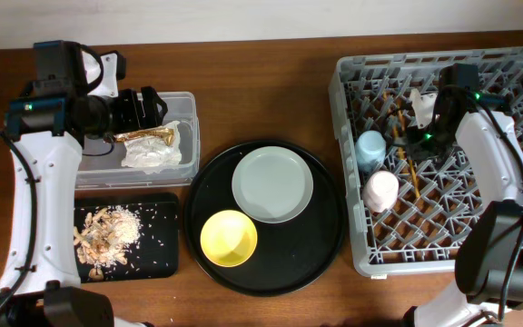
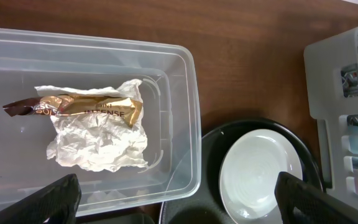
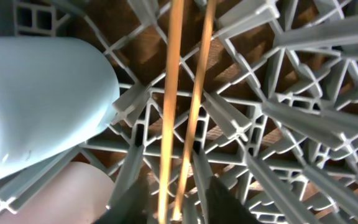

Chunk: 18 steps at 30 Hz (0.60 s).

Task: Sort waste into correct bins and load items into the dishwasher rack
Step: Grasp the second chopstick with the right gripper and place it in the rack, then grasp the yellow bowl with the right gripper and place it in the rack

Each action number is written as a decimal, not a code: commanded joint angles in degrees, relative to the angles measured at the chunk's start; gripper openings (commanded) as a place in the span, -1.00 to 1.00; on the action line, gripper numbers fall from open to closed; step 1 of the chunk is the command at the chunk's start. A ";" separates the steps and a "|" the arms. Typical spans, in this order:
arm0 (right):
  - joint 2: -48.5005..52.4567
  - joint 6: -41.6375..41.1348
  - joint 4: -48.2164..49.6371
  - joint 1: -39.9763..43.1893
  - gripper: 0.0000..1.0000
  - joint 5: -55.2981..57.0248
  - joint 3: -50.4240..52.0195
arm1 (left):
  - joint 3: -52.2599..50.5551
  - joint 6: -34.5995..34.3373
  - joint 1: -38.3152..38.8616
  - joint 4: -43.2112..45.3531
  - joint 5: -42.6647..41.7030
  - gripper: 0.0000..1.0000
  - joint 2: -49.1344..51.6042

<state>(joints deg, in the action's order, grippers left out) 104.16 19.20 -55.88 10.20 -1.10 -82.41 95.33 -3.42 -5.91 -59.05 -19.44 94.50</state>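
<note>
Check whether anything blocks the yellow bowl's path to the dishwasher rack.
Nothing visible does. The yellow bowl sits in the round black tray; only bare table separates that tray from the dishwasher rack. The grey-green plate lies further back, off that line.

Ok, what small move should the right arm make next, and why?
Probably open the right gripper fully and lift it straight out of the large grey plastic dishwasher rack. The two thin wooden chopsticks already lie on its lattice base among the pegs, while the pale grey-green round plate and yellow bowl wait on the round black tray.
</note>
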 commanded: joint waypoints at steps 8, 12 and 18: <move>-3.19 -3.67 -29.99 -34.84 0.04 -40.92 -18.38 | 0.02 0.46 0.00 0.04 0.00 0.98 -0.02; -2.25 -15.17 -14.60 -62.53 0.08 -31.26 -18.36 | 0.02 0.46 0.00 0.02 -0.02 0.98 -0.02; 7.15 -31.78 -8.33 -76.87 0.08 1.46 -18.25 | 0.02 0.46 0.00 0.04 -0.02 0.98 -0.02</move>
<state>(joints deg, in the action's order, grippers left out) 107.70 -8.45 -64.36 -66.52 -6.37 -100.25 95.33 -3.42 -5.91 -59.05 -19.44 94.50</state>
